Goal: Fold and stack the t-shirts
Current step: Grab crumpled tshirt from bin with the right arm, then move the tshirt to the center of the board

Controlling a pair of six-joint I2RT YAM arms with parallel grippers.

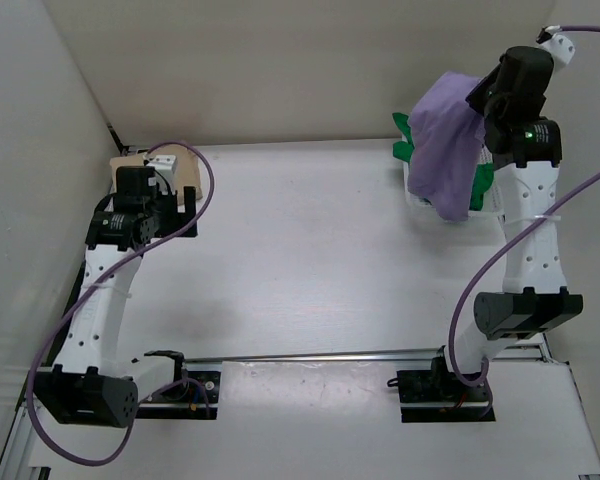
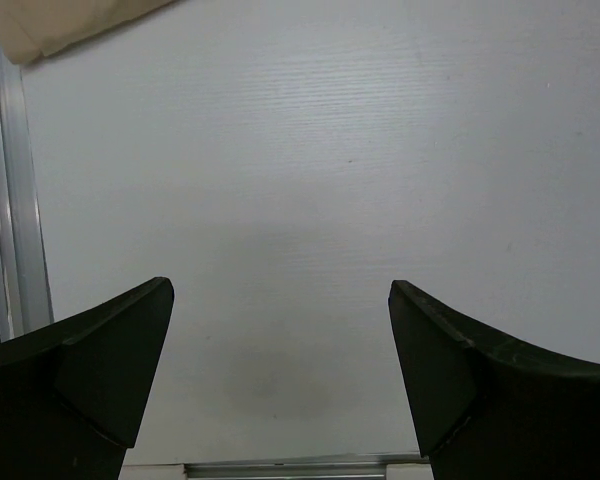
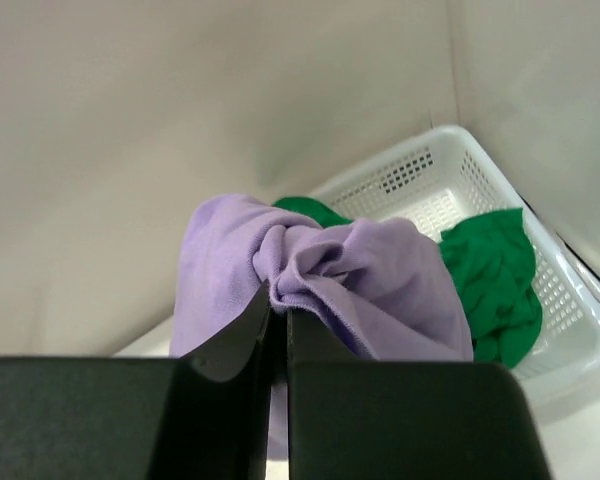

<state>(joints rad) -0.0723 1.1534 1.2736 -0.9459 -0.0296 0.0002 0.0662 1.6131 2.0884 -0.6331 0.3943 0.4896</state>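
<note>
The light purple t-shirt (image 1: 445, 145) (image 3: 380, 275) hangs bunched in the air above the basket. My right gripper (image 1: 477, 95) (image 3: 278, 300) is shut on a fold of it. Under it, the bright green t-shirt (image 1: 482, 182) (image 3: 490, 270) lies crumpled in the white mesh basket (image 1: 416, 198) (image 3: 450, 165). The tan t-shirt (image 1: 188, 177) (image 2: 60, 25) lies at the far left, mostly hidden by the left arm. My left gripper (image 1: 185, 215) (image 2: 280, 310) hovers high over bare table beside it, jaws open wide with nothing between them.
The basket stands at the back right corner against the walls. White walls close off the back and left sides. A metal rail (image 1: 310, 355) runs across the near edge between the two arm bases.
</note>
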